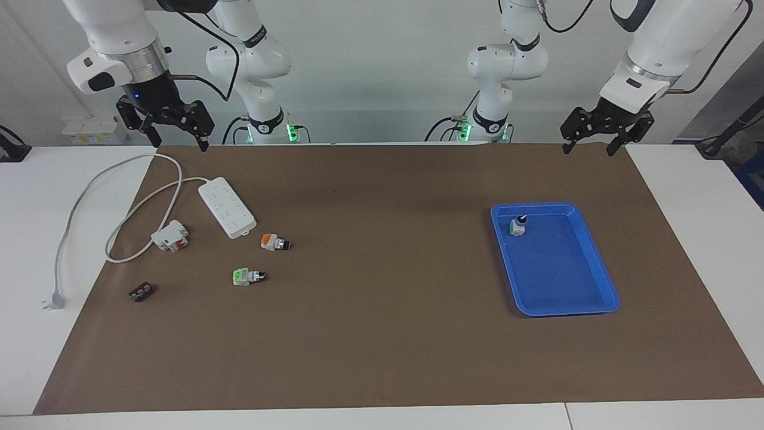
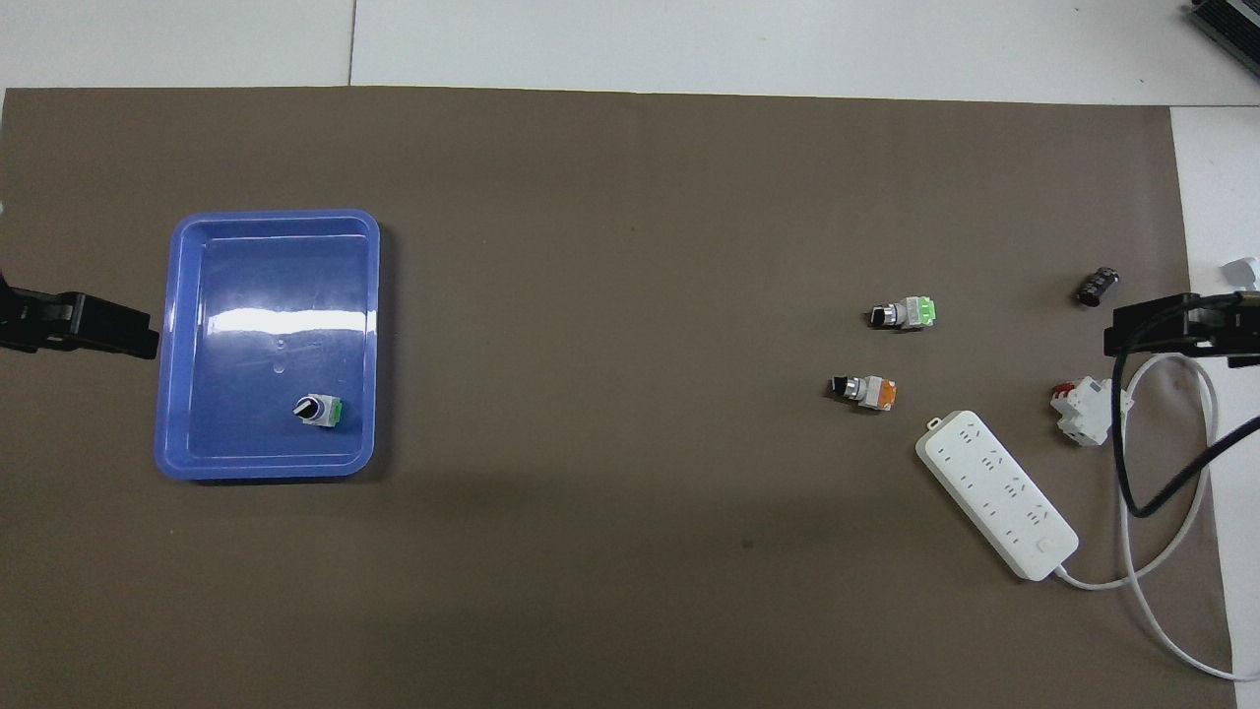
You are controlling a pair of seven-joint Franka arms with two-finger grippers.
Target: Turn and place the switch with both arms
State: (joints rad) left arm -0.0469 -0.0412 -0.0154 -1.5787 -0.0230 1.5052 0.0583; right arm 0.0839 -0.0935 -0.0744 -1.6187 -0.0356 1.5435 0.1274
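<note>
From across the table the switch (image 1: pixel 275 242), with its orange end, silvery middle and black knob, lies on its side beside the power strip (image 1: pixel 227 206) while the left gripper (image 1: pixel 588 138) and right gripper (image 1: pixel 174 129) hang up high with fingers spread and holding nothing, and from above the switch (image 2: pixel 864 390) lies between the power strip (image 2: pixel 996 493) and a green-ended switch (image 2: pixel 904 313).

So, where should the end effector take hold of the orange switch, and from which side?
Probably from above, across the whitish middle of the orange switch. It lies on its side on the mat, knob toward the left arm's end, with open mat on both long sides. The right end effector, open near the power strip, is at its end.
</note>
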